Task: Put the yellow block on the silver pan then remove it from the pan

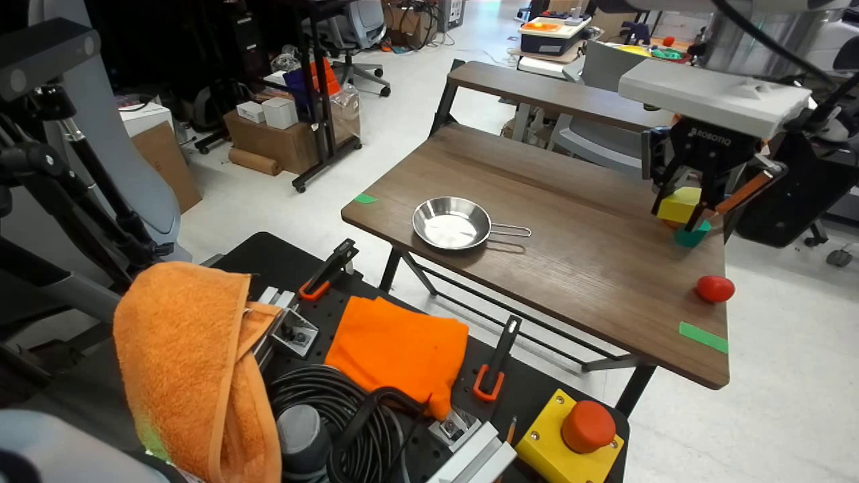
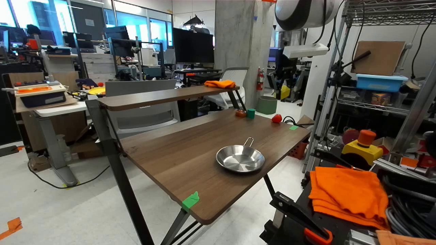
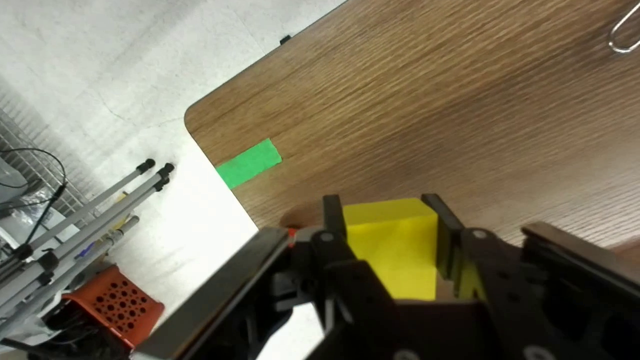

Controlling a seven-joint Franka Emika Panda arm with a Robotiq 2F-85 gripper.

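Observation:
The silver pan (image 1: 451, 223) rests on the wooden table (image 1: 570, 268) with its wire handle beside it, and it shows in both exterior views (image 2: 240, 158). In the wrist view only the tip of the pan's handle (image 3: 621, 45) shows at the upper right. My gripper (image 1: 676, 215) is shut on the yellow block (image 1: 683, 201). It holds the block in the air over the table's end away from the pan, also seen in an exterior view (image 2: 284, 92). In the wrist view the block (image 3: 395, 250) sits between both fingers of the gripper (image 3: 382, 202).
A teal cup (image 2: 250, 113), a brown-orange object (image 2: 240, 113) and a red round object (image 2: 276, 118) stand at the table's end near the gripper. A raised shelf (image 1: 537, 94) runs along one long side. A black cart with orange cloth (image 1: 399, 349) stands beside the other.

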